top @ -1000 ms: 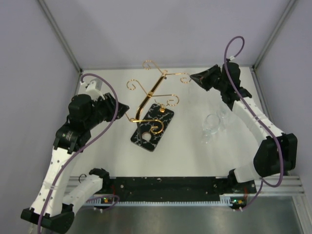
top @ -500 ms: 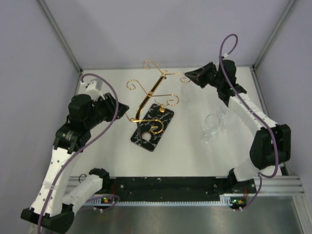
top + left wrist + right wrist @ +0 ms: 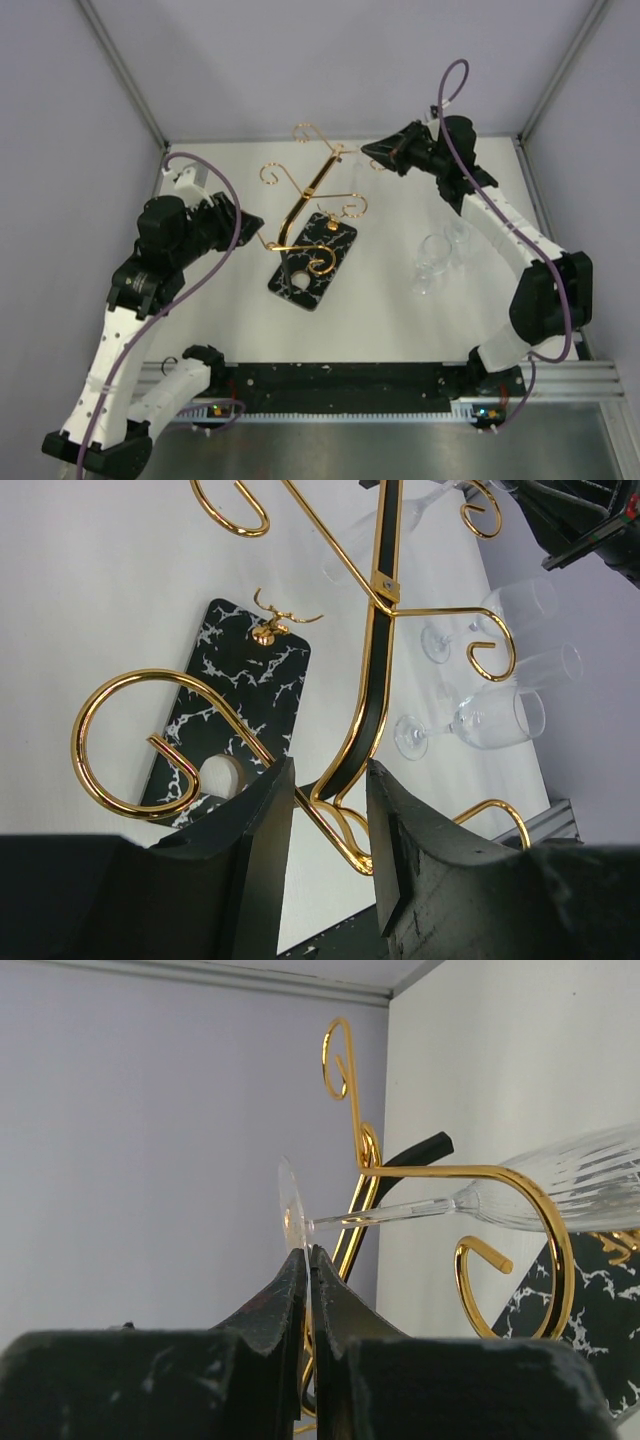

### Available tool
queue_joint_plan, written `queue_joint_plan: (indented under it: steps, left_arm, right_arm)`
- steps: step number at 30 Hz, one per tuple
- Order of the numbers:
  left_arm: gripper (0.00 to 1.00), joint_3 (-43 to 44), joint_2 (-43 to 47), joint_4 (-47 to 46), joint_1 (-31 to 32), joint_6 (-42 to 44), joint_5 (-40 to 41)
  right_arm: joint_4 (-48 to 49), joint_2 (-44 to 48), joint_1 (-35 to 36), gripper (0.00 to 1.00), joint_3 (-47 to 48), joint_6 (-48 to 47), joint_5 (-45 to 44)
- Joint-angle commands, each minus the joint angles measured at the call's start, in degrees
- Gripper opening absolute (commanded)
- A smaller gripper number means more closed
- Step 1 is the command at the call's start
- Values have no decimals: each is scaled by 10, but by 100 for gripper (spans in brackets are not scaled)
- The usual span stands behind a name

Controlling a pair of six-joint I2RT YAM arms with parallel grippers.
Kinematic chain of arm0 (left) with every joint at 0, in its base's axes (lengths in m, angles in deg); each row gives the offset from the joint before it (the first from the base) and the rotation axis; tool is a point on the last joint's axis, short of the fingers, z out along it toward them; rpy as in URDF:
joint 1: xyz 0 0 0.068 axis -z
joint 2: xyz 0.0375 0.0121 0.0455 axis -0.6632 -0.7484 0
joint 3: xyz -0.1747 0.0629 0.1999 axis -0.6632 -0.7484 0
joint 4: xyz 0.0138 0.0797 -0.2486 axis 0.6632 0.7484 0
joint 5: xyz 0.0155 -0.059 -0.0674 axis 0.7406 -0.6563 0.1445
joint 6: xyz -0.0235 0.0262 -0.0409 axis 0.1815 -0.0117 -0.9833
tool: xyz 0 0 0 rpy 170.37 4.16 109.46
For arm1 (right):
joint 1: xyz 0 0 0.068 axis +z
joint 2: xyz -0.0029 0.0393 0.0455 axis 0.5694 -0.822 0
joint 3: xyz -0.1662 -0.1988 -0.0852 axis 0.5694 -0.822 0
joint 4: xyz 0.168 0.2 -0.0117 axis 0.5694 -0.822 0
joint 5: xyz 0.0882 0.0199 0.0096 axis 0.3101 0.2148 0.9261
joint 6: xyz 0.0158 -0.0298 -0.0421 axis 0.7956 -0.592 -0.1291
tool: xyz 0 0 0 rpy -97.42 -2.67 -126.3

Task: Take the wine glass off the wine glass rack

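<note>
Nearest the arms, the left gripper (image 3: 330,770) is about half open and clamped on the lower end of the wine glass rack (image 3: 300,205). Its two black fingers press either side of the dark stem where the gold wire loops round at the foot. Just beside that sits the rack's black marbled base (image 3: 322,272), lying flat on the tabletop (image 3: 380,315) a little left of the middle and turned at an angle to the edges. A round hole shows in the base's near half.

Toward the right edge, well apart from the rack, a few loose glasses (image 3: 437,257) lie on their sides close together.

Farther back, the stem leans toward the far edge, with its gold scroll arms spreading out on both sides. The wine glass (image 3: 400,1210) hangs on the far right arm, its stem lying crosswise over the wire, its bowl on one side and its foot on the other.

The right gripper (image 3: 308,1255) is there, closed tight, with its tips right at the rim of the foot. They may be nipping that thin edge, but the wrist view is too cramped to be sure.
</note>
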Motion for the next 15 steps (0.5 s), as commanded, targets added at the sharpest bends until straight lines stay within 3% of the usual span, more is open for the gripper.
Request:
queue_joint_plan:
  steps: [1, 15]
  left_arm:
    - [41, 6, 11, -3, 2, 4, -6]
    - [53, 43, 28, -9, 2, -14, -54]
  right_arm:
    - [13, 36, 7, 0, -9, -2, 22]
    - [-60, 212, -2, 0, -102, -49, 34]
